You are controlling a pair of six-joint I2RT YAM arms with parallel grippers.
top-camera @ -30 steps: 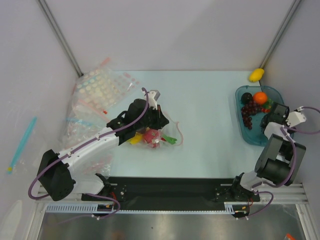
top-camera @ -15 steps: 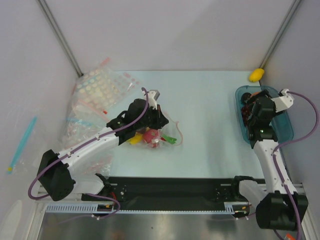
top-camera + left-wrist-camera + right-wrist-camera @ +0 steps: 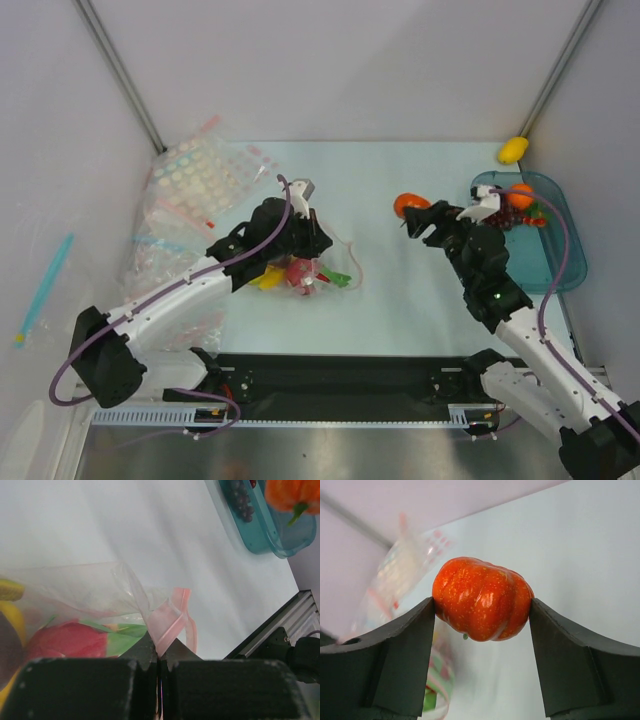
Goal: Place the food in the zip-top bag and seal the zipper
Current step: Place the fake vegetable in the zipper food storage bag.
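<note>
Right jaws clamp a ribbed orange round fruit (image 3: 481, 605), aloft between teal plastic tray (image 3: 556, 250) and clear crinkly bag (image 3: 75, 585). Left jaws pinch its pink-red zipper strip (image 3: 170, 622); bag lies on tabletop (image 3: 400, 290), holding pink dragon fruit (image 3: 65, 640).

Robot test cell in a lab. Plain white panel walls (image 3: 350, 60) box in a pale blue-white tabletop (image 3: 400, 300), grey metal struts (image 3: 120, 75) at the corners; black mounting plate (image 3: 340, 375) at near edge carries both arm bases (image 3: 472, 383).
</note>
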